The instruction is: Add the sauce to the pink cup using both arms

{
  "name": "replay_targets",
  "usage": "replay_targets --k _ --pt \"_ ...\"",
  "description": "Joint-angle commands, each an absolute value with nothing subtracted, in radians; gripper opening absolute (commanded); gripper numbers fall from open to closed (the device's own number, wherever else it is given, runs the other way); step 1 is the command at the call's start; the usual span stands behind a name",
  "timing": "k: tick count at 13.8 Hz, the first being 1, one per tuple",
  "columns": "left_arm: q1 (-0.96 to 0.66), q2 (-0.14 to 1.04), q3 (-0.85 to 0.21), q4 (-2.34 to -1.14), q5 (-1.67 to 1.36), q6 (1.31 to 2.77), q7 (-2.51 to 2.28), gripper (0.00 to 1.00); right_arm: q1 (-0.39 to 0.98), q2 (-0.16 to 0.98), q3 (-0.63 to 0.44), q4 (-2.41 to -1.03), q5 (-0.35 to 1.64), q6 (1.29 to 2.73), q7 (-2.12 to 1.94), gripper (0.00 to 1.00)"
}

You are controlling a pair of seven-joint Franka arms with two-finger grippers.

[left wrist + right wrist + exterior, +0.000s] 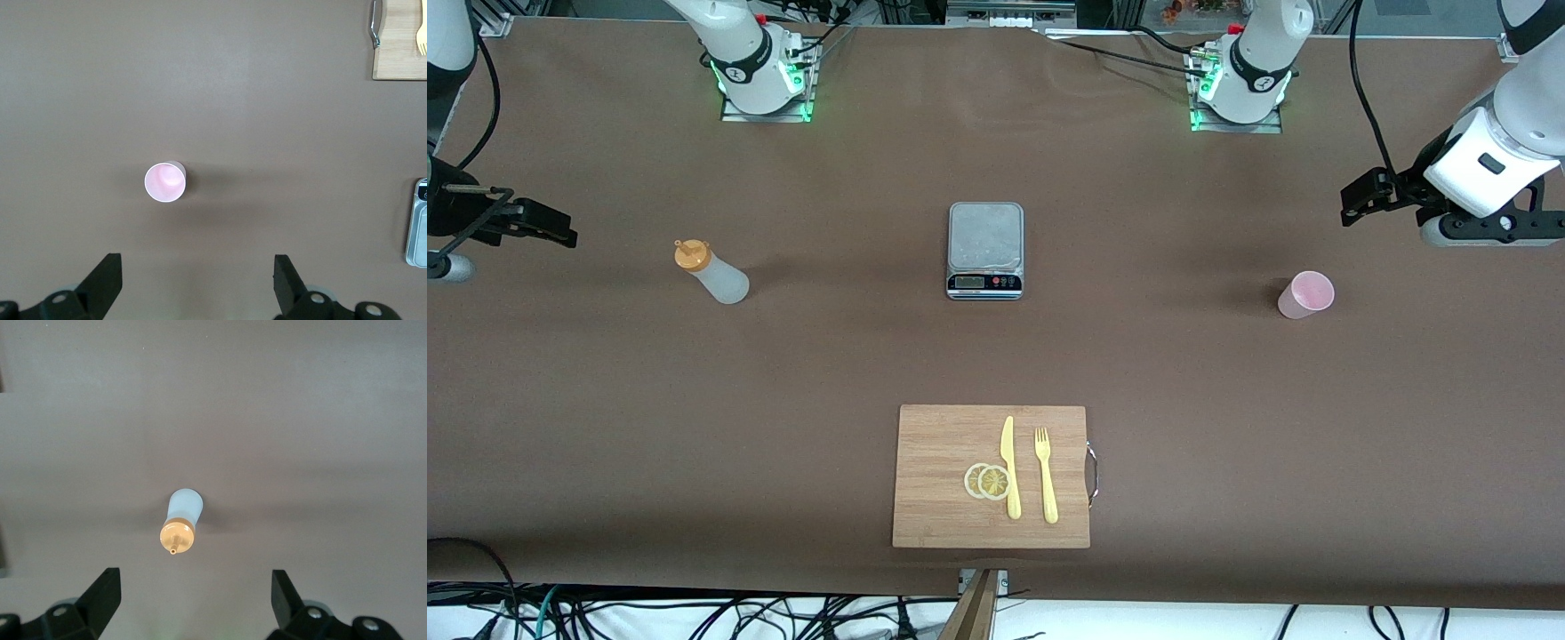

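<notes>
- Brown matting covers the whole bench, and cables trail off its edge nearest the front camera.
- A squeeze bottle of sauce stands upright on the bench toward the right arm's end, whitish and translucent, with an orange nozzle cap; nothing touches it.
- From the right wrist camera the same bottle shows from above, cap toward the lens, between the two spread fingers and below them.
- The right pincer hangs over the bench's edge at that end, its jaws wide apart and holding nothing.
- The pink cup stands upright toward the left arm's end, well apart from the bottle, mouth up.
- The left wrist camera looks straight down into the cup, with the pincer's fingers spread to either side of it in that view and clear of it.
- The left pincer hovers over the bench near the cup, jaws open and empty.
- Between bottle and cup sits a small kitchen scale with a bare steel platform.
- Nearer the front camera than the scale lies a wooden cutting board with a metal handle at its left-arm end.
- On the board lie two lemon slices, overlapping, a yellow knife just beside them and a yellow fork next to the knife.
</notes>
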State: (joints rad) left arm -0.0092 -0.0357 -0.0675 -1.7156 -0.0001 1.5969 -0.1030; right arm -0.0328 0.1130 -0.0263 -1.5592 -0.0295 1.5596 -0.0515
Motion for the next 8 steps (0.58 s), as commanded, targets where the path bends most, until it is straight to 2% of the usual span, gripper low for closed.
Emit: replay_targets --k 1,8 --pt "-0.005 -0.018 -0.078 -1.677 -0.008 1.569 -0.081 1.0 -0.035 0.124 -0.025 -1.531 -0.037 1.546 -0.048 1.0" --pt "-0.009 -0.015 -0.08 -1.675 -0.011 1.569 -0.09 1.0 -0.037 0.126 -0.026 -1.532 -0.035 1.546 -0.049 1.0"
